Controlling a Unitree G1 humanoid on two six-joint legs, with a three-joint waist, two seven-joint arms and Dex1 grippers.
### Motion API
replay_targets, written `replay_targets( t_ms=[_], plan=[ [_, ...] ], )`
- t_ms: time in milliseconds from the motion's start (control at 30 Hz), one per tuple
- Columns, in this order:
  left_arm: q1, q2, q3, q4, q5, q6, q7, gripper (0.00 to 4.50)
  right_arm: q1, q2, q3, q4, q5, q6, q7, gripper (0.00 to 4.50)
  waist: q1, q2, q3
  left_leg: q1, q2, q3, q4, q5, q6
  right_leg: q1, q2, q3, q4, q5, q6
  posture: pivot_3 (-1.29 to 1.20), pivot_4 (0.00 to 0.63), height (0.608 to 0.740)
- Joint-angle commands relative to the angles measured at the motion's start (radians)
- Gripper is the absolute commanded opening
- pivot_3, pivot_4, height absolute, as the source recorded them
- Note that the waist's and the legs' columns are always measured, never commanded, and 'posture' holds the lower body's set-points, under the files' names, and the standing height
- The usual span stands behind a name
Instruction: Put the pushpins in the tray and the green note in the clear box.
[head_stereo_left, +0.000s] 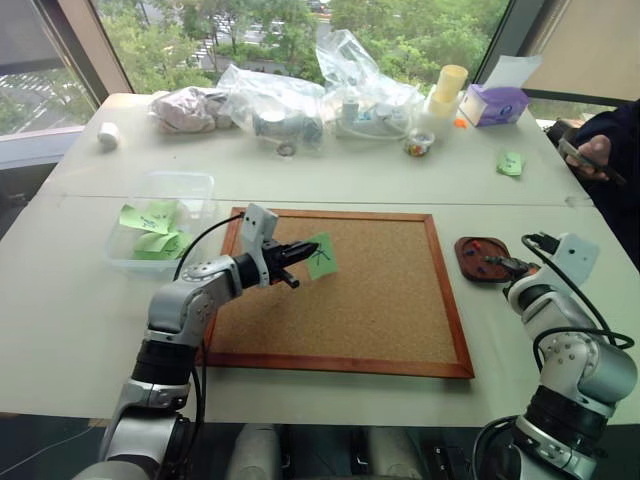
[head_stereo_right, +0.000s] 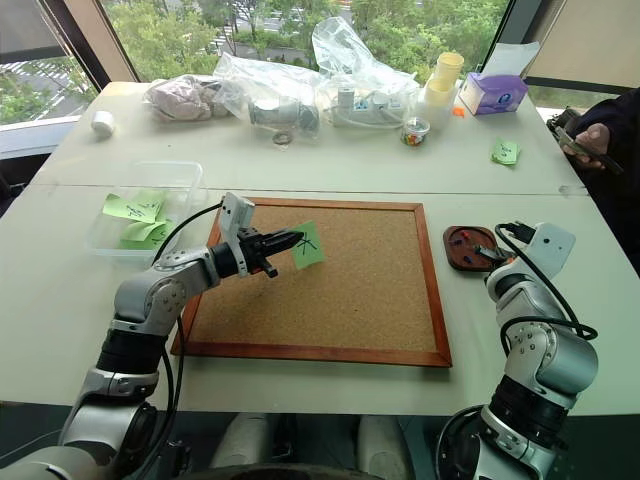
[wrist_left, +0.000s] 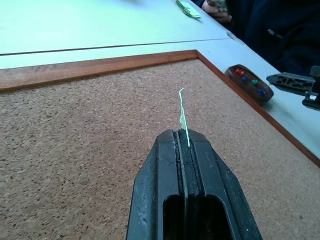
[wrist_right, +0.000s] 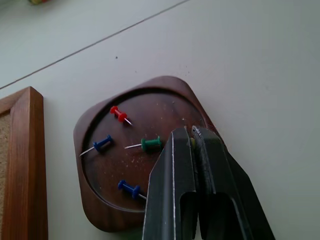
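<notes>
Green note (head_stereo_left: 321, 256), marked with thin pen lines, is pinched at one edge between the pressed-together fingers of my left tool (head_stereo_left: 296, 252) and held in the air over the cork board (head_stereo_left: 380, 300), above the part of the board nearest the bench's left edge; in the left wrist view the paper (wrist_left: 183, 117) stands edge-on, rising from between the fingers. Cork board, wood-framed, lies flat on the middle of the bench (head_stereo_left: 80, 290), toward its near edge. Clear box (head_stereo_left: 165, 225) sits just beside the board's left frame, toward the bench's left edge, and contains several other light green notes (head_stereo_left: 152, 228). Tray (wrist_right: 100, 150), dark reddish-brown, rests on the bench just beside the board's right frame; it holds one red pushpin (wrist_right: 119, 114), one green pushpin (wrist_right: 150, 144) and two blue pushpins (wrist_right: 102, 143). My right tool (wrist_right: 191, 137) is over the tray's edge farthest from the board, its fingers pressed together with a small yellowish-green thing visible between them. One more green note (head_stereo_left: 510, 163) lies far back toward the bench's right edge. Clear plastic bags (head_stereo_left: 300, 95), a purple box (head_stereo_left: 495, 103) and a small white roll (head_stereo_left: 108, 135) line the far edge. A person's hand (head_stereo_left: 592, 153) holding a phone shows at the bench's right edge.
</notes>
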Motion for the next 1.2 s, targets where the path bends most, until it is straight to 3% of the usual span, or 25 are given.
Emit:
replay_targets(
  t_ms=[33,133,233,467,867,1067,1200],
  plan=[
    [0.007,0.000,-0.007,-0.042,0.003,-0.012,-0.008,0.05,0.004,-0.007,0.010,-0.017,0.016,-0.020,0.004,0.00,0.000,0.000,0.000,0.000,0.000,0.000,0.000,0.000,0.000,0.000,0.000,0.000,0.000,0.000,0.000,0.00,0.150,0.740],
    [0.012,0.001,-0.005,-0.043,0.007,-0.012,-0.003,0.05,0.011,-0.004,0.020,-0.015,0.016,-0.021,0.002,0.00,0.000,0.000,0.000,0.000,0.000,0.000,0.000,0.000,0.000,0.000,0.000,0.000,0.000,0.000,0.000,0.00,0.150,0.740],
    [0.013,0.001,-0.002,-0.042,0.010,-0.010,0.000,0.00,0.026,-0.025,0.055,-0.014,0.001,-0.037,0.016,0.93,0.000,0.000,0.000,0.000,0.000,0.000,0.000,0.000,0.000,0.000,0.000,0.000,0.000,0.000,0.000,0.00,0.150,0.740],
    [0.022,0.005,0.001,-0.045,0.014,-0.008,0.004,0.00,0.058,-0.108,0.166,-0.044,-0.051,-0.120,0.064,4.46,0.000,0.000,0.000,0.000,0.000,0.000,0.000,0.000,0.000,0.000,0.000,0.000,0.000,0.000,0.000,0.00,0.150,0.740],
    [0.037,0.009,0.003,-0.067,0.021,-0.004,0.010,0.00,0.018,-0.205,0.229,-0.110,-0.005,-0.146,0.181,4.46,0.001,0.000,0.000,0.000,0.000,0.000,0.000,0.000,0.000,0.000,0.000,0.000,0.000,0.000,0.000,0.00,0.150,0.740],
    [0.019,0.035,0.045,-0.099,0.052,-0.044,0.056,0.00,0.010,-0.317,0.341,-0.277,0.297,0.014,0.495,4.46,0.001,0.000,0.000,0.000,0.001,-0.002,0.000,0.000,0.000,0.000,0.001,0.000,0.000,0.000,0.000,0.00,0.150,0.740],
    [-0.044,0.016,0.121,-0.097,0.090,-0.115,0.180,0.00,-0.008,-0.391,0.406,-0.285,0.369,0.011,0.620,4.46,0.006,-0.001,0.000,0.000,0.001,-0.004,0.001,-0.001,0.001,0.001,0.000,0.000,0.000,0.000,0.000,0.00,0.150,0.740]
  ],
)
